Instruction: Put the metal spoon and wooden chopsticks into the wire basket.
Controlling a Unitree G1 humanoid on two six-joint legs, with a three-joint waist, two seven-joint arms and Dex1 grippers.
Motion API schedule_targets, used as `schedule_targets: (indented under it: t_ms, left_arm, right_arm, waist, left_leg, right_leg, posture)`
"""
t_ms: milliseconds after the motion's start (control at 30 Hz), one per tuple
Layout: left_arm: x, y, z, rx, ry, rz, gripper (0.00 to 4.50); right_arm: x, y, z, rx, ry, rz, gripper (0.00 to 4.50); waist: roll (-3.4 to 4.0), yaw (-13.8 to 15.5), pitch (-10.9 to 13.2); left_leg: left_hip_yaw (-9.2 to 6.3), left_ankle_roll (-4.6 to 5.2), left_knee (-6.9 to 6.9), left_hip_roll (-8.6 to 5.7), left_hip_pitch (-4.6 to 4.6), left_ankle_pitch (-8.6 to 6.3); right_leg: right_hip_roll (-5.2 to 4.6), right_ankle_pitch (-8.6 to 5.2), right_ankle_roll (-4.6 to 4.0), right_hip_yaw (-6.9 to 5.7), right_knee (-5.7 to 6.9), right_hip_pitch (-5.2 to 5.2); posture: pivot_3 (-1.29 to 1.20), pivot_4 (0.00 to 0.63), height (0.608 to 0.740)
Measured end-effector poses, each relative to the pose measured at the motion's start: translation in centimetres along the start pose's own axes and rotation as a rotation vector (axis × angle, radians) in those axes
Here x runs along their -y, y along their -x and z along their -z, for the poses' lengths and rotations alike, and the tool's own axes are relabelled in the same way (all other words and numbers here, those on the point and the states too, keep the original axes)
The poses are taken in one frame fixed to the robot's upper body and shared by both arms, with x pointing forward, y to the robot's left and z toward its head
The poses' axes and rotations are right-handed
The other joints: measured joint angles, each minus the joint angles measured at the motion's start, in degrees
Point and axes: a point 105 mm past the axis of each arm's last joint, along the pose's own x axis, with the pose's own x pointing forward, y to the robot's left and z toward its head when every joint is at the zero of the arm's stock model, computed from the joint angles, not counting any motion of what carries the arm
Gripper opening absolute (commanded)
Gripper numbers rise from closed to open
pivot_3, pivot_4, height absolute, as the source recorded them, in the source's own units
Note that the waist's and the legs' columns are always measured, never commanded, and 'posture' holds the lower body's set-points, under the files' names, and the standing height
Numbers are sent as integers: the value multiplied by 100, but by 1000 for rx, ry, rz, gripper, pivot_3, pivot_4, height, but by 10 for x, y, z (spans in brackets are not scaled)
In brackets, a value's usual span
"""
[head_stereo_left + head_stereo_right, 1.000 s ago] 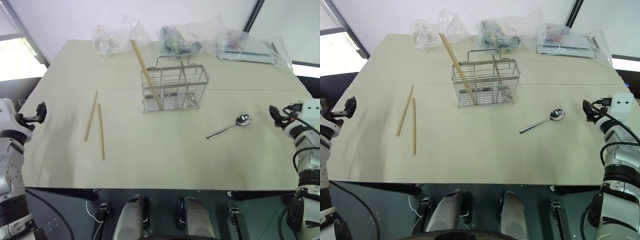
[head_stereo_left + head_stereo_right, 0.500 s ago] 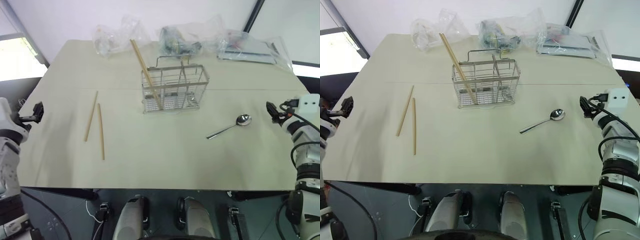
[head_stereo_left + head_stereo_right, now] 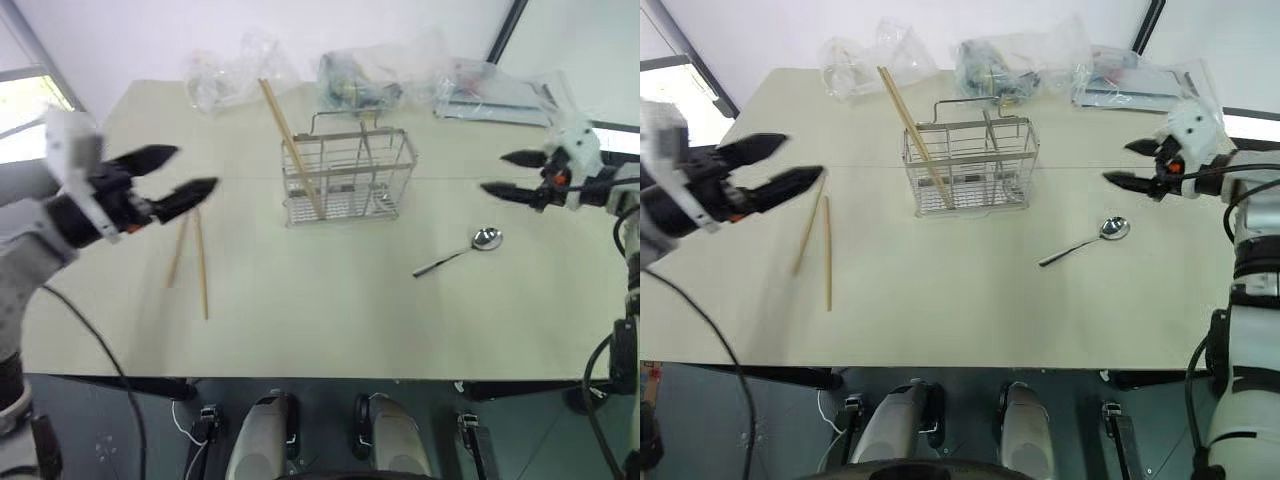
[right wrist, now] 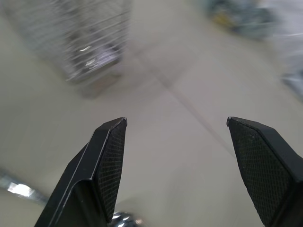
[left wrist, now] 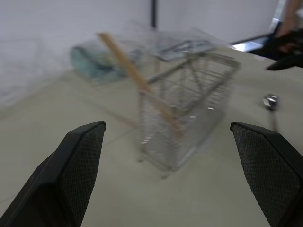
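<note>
A pale bench point(image 3: 330, 310) fills the middle of the head views. The wire basket point(image 3: 350, 178) stands upright in the upper centre of the frame, its loop handle rising at the back. Two wooden chopsticks lean inside the basket's left compartment, their upper ends tilted toward the upper left and sticking well above the rim. Two more wooden chopsticks point(image 3: 202, 265) lie flat on the bench in the left half of the frame, well apart from the basket, close together at their far ends and spreading slightly toward the near edge. The metal spoon point(image 3: 462, 250) lies on the bench right of centre, bowl toward the upper right, handle pointing to the lower left, apart from the basket.

The left pincer point(image 3: 185, 172) hangs over the left part of the bench, above the far ends of the two loose chopsticks, its black fingers spread wide apart and holding nothing; it points toward the basket. In the left wrist view the basket point(image 5: 189, 109) with the leaning chopsticks sits between the two parted fingers point(image 5: 75, 165).

The right pincer point(image 3: 502, 173) hovers in the right of the frame, above and beyond the spoon, fingers apart and empty, pointing toward the frame's left.

Crinkled clear plastic bags point(image 3: 370, 80) lie along the far edge of the bench, behind the basket.
</note>
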Motion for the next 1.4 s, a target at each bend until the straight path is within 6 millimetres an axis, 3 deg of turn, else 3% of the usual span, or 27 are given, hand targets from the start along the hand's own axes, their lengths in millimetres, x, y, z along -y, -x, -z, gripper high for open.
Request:
schedule_targets:
  t_ms: [133,267,400,633,767,867,1067,1167,1333,1400]
  left_arm:
    - [42,-25,3,-55,13,286,4435]
    - [61,-38,3,-76,20,428,4435]
    - [66,-45,5,-87,10,471,4435]
    - [68,-47,3,-81,-11,453,4435]
    - [66,-47,1,-75,-21,426,4500]
    - [66,-46,-1,-72,-22,415,4500]
    - [64,-46,-1,-78,-19,404,4500]
    - [64,-45,-1,-76,-22,403,4500]
    - [45,-38,-7,-67,-40,333,4500]
    - [36,-35,-10,-62,-48,298,4500]
  right_arm:
    - [-13,-11,-6,-150,168,-207,3476]
    - [-27,-20,12,-331,276,-368,3476]
    - [-40,-34,27,-467,357,-481,3476]
    - [-48,-54,38,-540,389,-494,3476]
    - [-49,-56,41,-550,385,-499,1681]
    - [-51,-56,41,-553,381,-518,63]
    - [-50,-59,39,-525,370,-488,20]
    - [-51,-64,32,-446,312,-459,20]
    - [-59,-64,-21,-54,163,-484,20]
    - [-71,-58,-44,85,123,-518,20]
  waist:
    - [-1,-65,2]
    - [-3,-117,3]
    - [-3,-130,3]
    - [-7,-127,6]
    - [-12,-129,6]
    - [-12,-136,5]
    - [-13,-136,5]
    - [-10,-147,7]
    - [-8,-122,11]
    - [-9,-79,12]
  left_leg:
    - [10,-27,-8,-1,1,16]
    - [10,-37,-11,-1,4,23]
    - [23,-47,-29,-1,25,30]
    - [34,-59,-52,0,71,36]
    - [29,-59,-51,0,86,36]
    - [25,-59,-51,1,92,36]
    - [24,-60,-51,3,92,36]
    - [25,-63,-52,5,91,38]
    - [20,-65,-53,10,90,40]
    - [15,-64,-51,8,87,39]
  right_leg:
    - [3,2,7,12,-1,-7]
    - [5,2,8,14,0,-7]
    - [6,2,8,33,3,-6]
    - [7,2,7,47,3,17]
    - [10,1,6,47,-3,38]
    - [12,2,6,47,-2,44]
    - [16,2,5,48,-2,45]
    - [19,1,5,50,-1,42]
    - [22,2,5,49,1,43]
    - [18,2,5,43,2,43]
  posture:
    - [0,150,704]
    - [0,150,704]
    - [0,150,704]
    - [0,150,704]
    - [0,150,704]
    - [0,150,704]
    - [0,150,704]
    - [0,150,704]
    - [0,150,704]
    - [0,150,704]
